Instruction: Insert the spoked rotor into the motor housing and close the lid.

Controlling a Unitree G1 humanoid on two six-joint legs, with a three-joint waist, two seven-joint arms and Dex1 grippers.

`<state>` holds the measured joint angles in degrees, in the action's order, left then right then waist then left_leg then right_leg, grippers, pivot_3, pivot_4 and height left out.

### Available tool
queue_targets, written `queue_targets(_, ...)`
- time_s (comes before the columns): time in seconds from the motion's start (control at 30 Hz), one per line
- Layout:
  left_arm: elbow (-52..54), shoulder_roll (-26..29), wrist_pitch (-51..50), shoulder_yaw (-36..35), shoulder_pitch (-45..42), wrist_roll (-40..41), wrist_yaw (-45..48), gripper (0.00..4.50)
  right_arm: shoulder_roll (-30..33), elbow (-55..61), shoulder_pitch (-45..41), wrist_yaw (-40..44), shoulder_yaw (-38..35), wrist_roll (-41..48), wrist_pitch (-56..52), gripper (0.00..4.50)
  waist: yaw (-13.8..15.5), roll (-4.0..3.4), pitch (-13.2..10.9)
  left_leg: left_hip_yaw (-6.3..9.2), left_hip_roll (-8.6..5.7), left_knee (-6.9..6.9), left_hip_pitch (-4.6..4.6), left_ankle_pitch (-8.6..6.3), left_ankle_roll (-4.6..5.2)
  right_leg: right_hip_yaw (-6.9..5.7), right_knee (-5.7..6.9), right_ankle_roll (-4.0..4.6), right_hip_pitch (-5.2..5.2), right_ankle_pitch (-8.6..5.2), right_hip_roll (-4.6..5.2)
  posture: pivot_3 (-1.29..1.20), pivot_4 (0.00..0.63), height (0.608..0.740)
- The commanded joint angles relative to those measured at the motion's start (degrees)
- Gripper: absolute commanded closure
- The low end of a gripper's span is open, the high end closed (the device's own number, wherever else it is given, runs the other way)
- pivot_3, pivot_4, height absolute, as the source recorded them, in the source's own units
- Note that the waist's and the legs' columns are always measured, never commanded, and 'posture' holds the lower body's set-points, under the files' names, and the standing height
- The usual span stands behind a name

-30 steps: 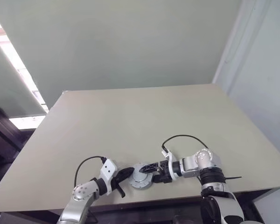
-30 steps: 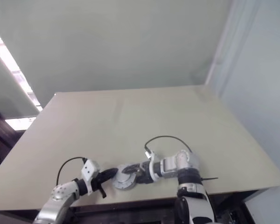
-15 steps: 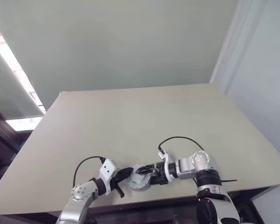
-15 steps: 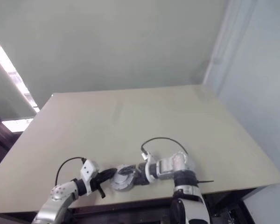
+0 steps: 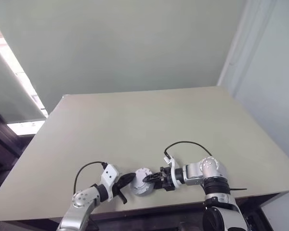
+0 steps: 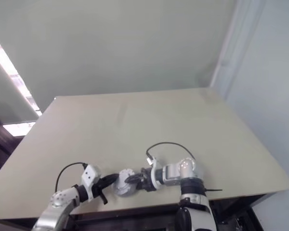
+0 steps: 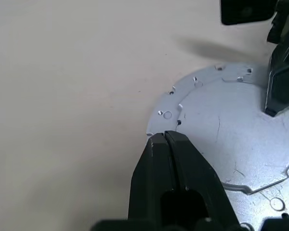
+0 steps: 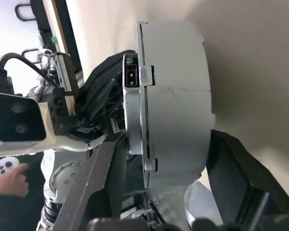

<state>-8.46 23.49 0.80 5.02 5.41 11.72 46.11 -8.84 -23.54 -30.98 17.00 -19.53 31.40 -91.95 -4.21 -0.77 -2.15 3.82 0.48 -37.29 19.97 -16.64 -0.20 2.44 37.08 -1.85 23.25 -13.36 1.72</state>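
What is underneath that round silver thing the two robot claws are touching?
The beige table lies under the round silver motor housing, which the shut left gripper touches at its rim and the right gripper straddles. Its inside is covered, so rotor and windings cannot be seen.

Since a second ago I see the right gripper (image 5: 151, 178) narrow its fingers onto the grey motor assembly (image 5: 141, 181); earlier they stood wider over it. In the right wrist view one finger (image 8: 241, 171) now sits on the far side of the round body, the other on the near side. The assembly looks lifted or tipped toward that hand, its rim showing higher than before. Whether it has cleared the table (image 5: 135, 125) I cannot tell.
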Motion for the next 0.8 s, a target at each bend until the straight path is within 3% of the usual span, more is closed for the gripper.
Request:
queue_targets(0.03,0.58,-0.57,-0.51,2.43,0.72,-0.79,1.13,4.5,-3.69,2.15,-0.69,-0.11,0.38,1.28,0.59,2.32,0.0,-0.01,0.0,0.0,0.0,0.0,-0.01,0.0,0.0,0.0,0.01,0.0,0.0,0.0,0.0,0.0,0.0,0.74)
queue_targets(0.47,1.9,-0.53,-4.31,-1.55,0.18,2.04,-0.82,4.5,-3.7,2.54,-0.27,-0.41,-0.77,2.09,-0.02,2.34,0.02,-0.01,0.0,0.0,-0.01,-0.09,0.02,0.0,0.0,0.01,0.05,0.0,0.0,0.0,0.01,0.0,0.0,0.74)
queue_targets(0.57,4.04,1.38,-9.96,-2.54,0.97,3.51,-0.22,3.87,-3.64,2.38,-0.26,-0.5,-0.91,2.17,0.09,2.34,-0.01,-0.01,0.0,0.0,-0.01,-0.1,0.02,0.0,0.0,0.01,0.08,0.0,0.01,0.0,0.01,0.0,0.0,0.74)
queue_targets(0.8,9.0,2.88,-18.72,-8.63,2.22,9.96,-1.78,1.45,-3.71,1.49,-0.62,-0.29,-1.46,2.67,0.22,2.35,-0.01,0.0,0.0,0.0,-0.01,-0.11,0.06,0.0,0.0,0.01,0.09,0.0,0.06,0.0,0.01,0.0,0.0,0.74)
